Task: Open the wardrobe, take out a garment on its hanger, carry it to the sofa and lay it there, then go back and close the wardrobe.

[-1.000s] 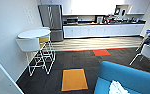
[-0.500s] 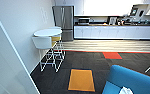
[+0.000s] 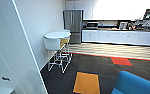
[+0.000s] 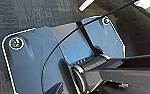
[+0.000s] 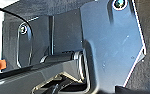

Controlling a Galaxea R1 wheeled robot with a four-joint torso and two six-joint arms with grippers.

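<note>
**Driving Past the Sofa, Arms Stowed**

Facing the kitchen counter, the head camera catches the blue sofa at lower right, beside an orange carpet tile. Both arms appear tucked low for transit (claw state cannot be told for either).

White wardrobe blocks frame left; round table mid-left; sofa lower right; carpet centre open.
</note>
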